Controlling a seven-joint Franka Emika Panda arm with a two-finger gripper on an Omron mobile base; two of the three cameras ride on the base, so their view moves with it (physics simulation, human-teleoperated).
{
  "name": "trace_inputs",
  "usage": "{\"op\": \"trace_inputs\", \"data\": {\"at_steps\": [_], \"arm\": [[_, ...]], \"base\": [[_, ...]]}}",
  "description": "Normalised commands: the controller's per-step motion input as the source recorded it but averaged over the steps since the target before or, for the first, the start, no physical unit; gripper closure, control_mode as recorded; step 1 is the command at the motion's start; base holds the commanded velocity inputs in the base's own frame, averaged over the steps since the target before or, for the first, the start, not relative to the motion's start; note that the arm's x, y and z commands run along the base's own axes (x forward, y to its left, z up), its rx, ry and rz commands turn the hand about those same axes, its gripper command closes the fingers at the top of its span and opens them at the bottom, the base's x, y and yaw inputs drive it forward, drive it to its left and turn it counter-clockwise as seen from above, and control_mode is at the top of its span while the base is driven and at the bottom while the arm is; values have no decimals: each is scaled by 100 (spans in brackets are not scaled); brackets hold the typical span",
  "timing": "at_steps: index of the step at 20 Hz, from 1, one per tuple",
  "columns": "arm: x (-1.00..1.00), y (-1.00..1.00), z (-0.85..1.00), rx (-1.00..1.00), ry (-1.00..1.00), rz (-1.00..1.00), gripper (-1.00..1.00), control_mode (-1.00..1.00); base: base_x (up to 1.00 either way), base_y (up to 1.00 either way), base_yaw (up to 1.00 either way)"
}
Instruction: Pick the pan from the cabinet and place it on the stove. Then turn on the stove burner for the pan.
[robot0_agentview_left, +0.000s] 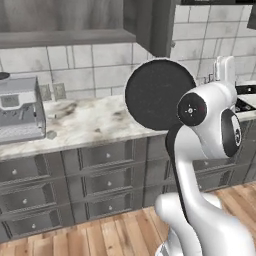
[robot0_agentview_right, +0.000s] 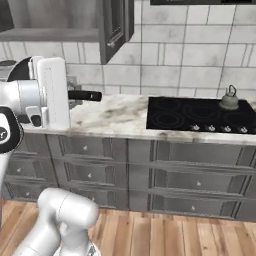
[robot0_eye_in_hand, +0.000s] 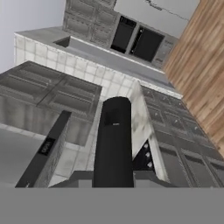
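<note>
right base view — gripper (robot0_agentview_right: 37, 107) clamped on the round black frying pan's (robot0_agentview_left: 159, 95) thin handle (robot0_agentview_right: 85, 95); flat black glass cooktop (robot0_agentview_right: 200, 116) lies well right — handle points toward it

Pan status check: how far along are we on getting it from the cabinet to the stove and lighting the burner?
Done: the pan is out of the cabinet, whose door hangs open. In hand: the gripper is shut on the pan's handle, carrying it tilted on edge above the counter, left of the stove. Left: set the pan on a burner ring beside the kettle, then turn its knob.
</note>
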Motion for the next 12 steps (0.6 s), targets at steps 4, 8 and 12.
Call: {"op": "trace_inputs", "data": {"at_steps": [4,8,12], "arm": [[0,0,0,0,0,0,100,100],[0,0,0,0,0,0,100,100],[0,0,0,0,0,0,100,100]], "base": [[-14,-82,0],[-23,-77,0],[-10,-77,0]]}}
